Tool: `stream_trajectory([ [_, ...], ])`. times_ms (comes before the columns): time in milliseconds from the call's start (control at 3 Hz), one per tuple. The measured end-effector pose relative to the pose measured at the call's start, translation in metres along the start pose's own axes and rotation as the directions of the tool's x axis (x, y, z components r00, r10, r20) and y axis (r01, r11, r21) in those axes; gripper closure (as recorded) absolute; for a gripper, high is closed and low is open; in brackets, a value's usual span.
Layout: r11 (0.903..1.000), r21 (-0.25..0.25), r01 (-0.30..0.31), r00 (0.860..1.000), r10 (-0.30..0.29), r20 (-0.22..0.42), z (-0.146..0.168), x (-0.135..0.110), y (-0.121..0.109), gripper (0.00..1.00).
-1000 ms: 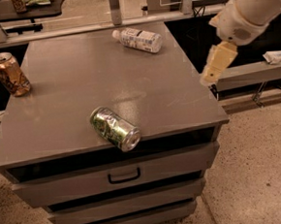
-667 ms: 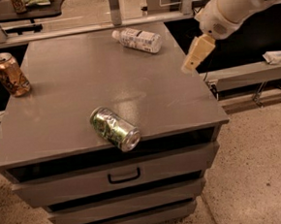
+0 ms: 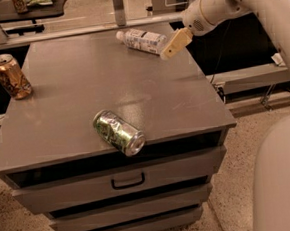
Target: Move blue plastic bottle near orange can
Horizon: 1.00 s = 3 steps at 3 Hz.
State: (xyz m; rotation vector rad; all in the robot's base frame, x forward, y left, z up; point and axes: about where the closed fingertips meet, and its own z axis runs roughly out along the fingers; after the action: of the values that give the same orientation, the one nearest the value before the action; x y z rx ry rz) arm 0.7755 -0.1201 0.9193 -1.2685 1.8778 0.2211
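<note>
Gripper [image 3: 172, 44], open, upper right, just beside one lying blue plastic bottle [image 3: 141, 40]; one orange can [image 3: 11, 76] upper left; one dented green-silver can [image 3: 119, 132] centre, on one grey drawer cabinet [image 3: 82, 87].

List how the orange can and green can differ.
The orange can stands upright at the cabinet's left edge; the green can lies on its side near the front. The orange can is coppery, the green can green-silver. Both are drink cans. The tool hovers by the blue plastic bottle.
</note>
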Motion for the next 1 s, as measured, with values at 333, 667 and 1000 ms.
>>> stream_trajectory([
  [333,0.9975,0.008,-0.070,0.994,0.069,0.084,0.031,-0.006,-0.023,0.00],
  [667,0.9913,0.009,-0.131,0.983,0.129,0.133,0.060,-0.009,-0.036,0.00],
  [1000,0.9841,0.005,-0.177,0.975,0.175,0.139,0.085,-0.007,-0.041,0.00],
])
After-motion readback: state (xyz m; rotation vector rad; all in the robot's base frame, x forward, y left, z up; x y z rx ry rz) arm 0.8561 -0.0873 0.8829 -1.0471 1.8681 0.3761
